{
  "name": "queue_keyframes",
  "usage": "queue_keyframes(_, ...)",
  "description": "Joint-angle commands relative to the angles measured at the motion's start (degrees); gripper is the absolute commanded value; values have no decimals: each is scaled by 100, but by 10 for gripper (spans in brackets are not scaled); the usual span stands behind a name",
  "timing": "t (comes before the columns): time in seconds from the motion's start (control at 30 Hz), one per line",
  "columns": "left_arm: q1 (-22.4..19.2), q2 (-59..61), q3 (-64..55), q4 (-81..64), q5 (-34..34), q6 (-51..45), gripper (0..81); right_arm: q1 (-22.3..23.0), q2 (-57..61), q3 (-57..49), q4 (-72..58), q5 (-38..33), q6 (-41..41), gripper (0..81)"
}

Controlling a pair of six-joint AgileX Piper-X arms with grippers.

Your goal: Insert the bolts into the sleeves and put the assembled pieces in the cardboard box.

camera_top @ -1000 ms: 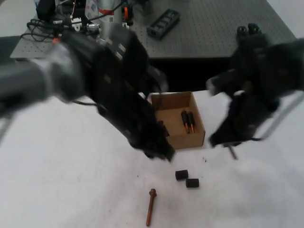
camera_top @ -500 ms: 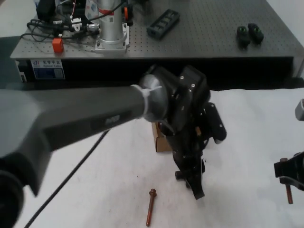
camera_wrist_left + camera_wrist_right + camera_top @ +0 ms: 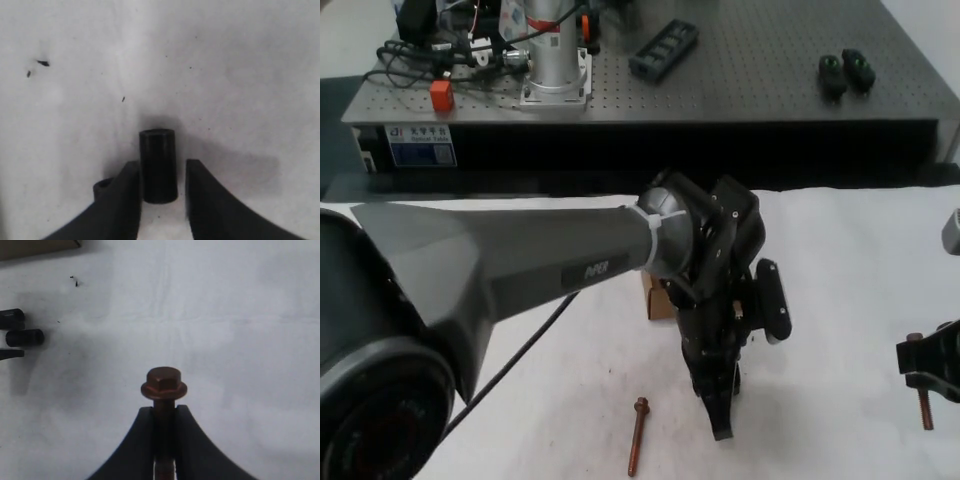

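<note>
While the left gripper [image 3: 161, 172] sits low on the white cloth [image 3: 240, 75], its fingers are spread either side of a sleeve [image 3: 158, 150], a short matte black tube lying flat. There's a sliver of cloth showing on one side, so it's not pinching it. A 2nd sleeve [image 3: 103, 186] peeks out just beside one finger. The right gripper [image 3: 163, 410] is clamped on a bolt [image 3: 163, 383] by the shank. It's copper-colored, w/ the flanged hex head poking past the tips. Another bolt [image 3: 638, 435], same color, lies loose on the cloth near the left arm. Cardboard box [image 3: 655, 300] is mostly hidden behind that arm.
</note>
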Motion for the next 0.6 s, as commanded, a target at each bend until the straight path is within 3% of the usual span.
queue_keyframes(0.0, -33, 49, -70, -3, -18, 68, 223, -16, -48, 11, -62, -122, 24, 8)
queue_keyframes(0.47, -342, 318, -70, -65, 4, 161, 216, -16, -48, 11, -62, -183, 42, 8)
queue_keyframes(0.57, -356, 317, -70, 18, -20, 161, 123, -16, -48, 11, -25, -183, 40, 8)
